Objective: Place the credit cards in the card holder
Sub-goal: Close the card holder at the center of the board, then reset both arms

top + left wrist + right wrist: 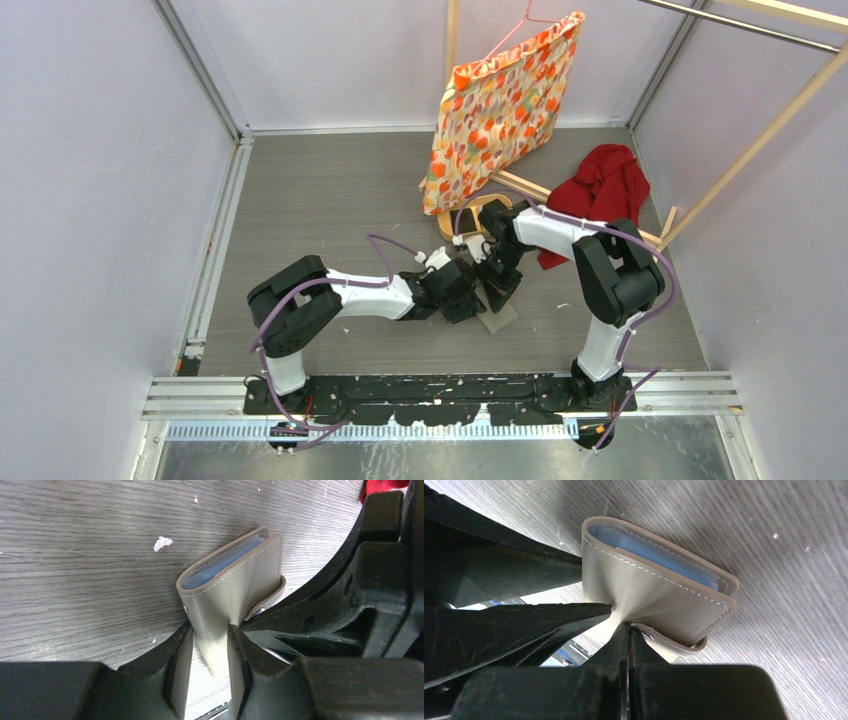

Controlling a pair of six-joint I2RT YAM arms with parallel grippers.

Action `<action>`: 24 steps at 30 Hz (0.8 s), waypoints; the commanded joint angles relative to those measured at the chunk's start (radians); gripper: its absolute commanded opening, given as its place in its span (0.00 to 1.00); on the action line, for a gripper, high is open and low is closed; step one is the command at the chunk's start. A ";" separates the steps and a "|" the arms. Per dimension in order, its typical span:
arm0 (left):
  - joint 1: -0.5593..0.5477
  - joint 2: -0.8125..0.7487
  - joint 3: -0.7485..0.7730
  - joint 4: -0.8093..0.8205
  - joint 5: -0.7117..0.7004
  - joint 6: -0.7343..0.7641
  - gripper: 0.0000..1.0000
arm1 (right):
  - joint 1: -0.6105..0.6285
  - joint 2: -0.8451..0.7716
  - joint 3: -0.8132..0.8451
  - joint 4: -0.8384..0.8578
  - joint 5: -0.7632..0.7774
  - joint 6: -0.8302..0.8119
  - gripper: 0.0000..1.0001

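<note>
The card holder (235, 577) is a grey-olive folded wallet with blue-white pockets showing at its edge, held above the table. My left gripper (210, 630) is shut on its cover, which bunches between the fingertips. My right gripper (626, 625) is shut on the same cover beside the snap strap (684, 647). The holder also shows in the right wrist view (659, 587). In the top view both grippers (470, 298) (498, 280) meet mid-table and partly hide the holder.
An oval tan wooden tray (470, 215) lies just behind the grippers. A patterned cloth bag (500, 105) hangs on a hanger at the back. A red cloth (605, 185) lies at the right by a wooden rail (560, 200). Walls close in on both sides.
</note>
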 commanded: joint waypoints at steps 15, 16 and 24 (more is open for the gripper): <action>0.017 -0.179 -0.163 0.010 -0.072 0.325 0.50 | -0.146 -0.293 0.020 -0.087 -0.307 -0.254 0.57; 0.018 -0.215 -0.184 0.035 -0.067 0.366 0.53 | -0.167 -0.326 0.012 -0.086 -0.303 -0.257 0.59; 0.037 -0.505 -0.154 -0.066 0.074 0.725 0.61 | -0.424 -0.675 -0.070 0.067 -0.180 -0.198 0.88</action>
